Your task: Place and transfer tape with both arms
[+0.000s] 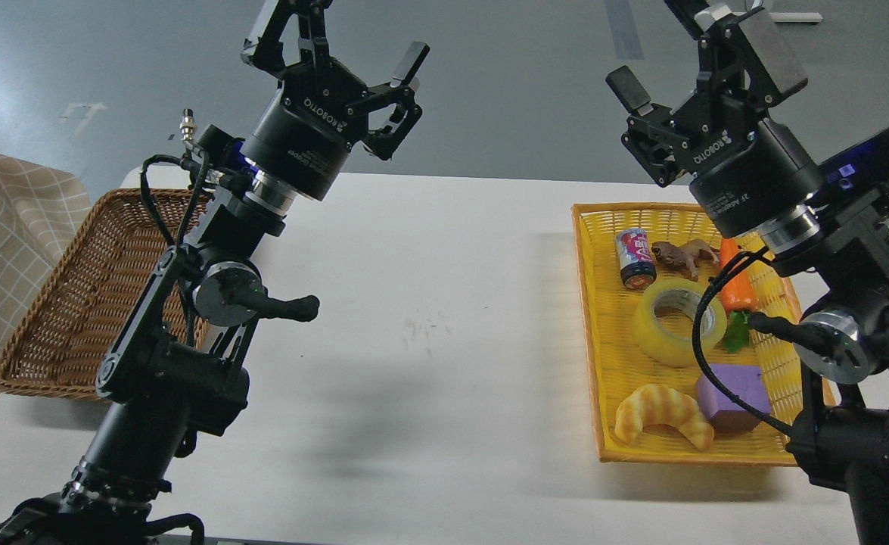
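The tape (663,333), a wide glossy yellow roll with a grey-white core, lies flat in the yellow basket (592,318) on the right of the white table. My left gripper (334,49) is raised high over the table's far left, open and empty. My right gripper (686,57) is also raised, above the far end of the yellow basket, open with nothing between its fingers. A black cable of the right arm crosses in front of the tape's right edge.
The yellow basket also holds a small can (635,257), a brown toy animal (682,256), a carrot (735,291), a croissant (663,416) and a purple block (732,393). A brown wicker basket (73,303) sits at the table's left edge, partly behind my left arm.
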You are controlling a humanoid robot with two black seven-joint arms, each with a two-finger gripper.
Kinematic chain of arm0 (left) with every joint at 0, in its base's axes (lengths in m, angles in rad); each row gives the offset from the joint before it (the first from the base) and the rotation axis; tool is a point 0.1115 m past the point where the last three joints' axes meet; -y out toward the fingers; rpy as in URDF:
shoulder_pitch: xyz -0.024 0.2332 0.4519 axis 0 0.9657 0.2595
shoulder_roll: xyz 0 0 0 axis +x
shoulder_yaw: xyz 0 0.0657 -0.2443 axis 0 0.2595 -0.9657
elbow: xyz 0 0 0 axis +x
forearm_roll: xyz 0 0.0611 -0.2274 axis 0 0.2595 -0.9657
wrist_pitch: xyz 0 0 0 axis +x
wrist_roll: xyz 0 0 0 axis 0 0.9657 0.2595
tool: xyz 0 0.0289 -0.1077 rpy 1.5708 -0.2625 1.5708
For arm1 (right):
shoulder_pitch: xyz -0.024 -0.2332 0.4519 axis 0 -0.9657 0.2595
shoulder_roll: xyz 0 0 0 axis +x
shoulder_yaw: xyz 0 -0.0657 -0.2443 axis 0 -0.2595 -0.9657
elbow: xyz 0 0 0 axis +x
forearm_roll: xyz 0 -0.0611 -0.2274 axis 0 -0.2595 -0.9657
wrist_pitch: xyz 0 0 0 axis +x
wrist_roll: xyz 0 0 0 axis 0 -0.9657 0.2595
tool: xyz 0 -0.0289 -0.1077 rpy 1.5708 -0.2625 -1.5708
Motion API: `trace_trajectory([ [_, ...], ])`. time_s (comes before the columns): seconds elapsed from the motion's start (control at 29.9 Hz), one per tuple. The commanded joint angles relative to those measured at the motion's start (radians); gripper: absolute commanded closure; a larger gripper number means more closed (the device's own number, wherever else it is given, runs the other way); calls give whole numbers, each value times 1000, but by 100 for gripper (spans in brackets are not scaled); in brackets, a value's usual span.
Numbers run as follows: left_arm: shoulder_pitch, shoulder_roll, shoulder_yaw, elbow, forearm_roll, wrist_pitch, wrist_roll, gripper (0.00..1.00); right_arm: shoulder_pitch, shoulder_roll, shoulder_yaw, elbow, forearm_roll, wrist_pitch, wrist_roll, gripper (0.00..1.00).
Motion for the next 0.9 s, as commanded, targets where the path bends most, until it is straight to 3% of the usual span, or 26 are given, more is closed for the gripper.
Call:
trace_trajectory([
  [0.0,-2,-1,1,-4,0,-1,-4,2,0,0,0,0,0,0,0,1],
  [0.87,-2,-1,4,-1,-3,-1,-9,2,0,0,0,-7,-1,0,5,1],
])
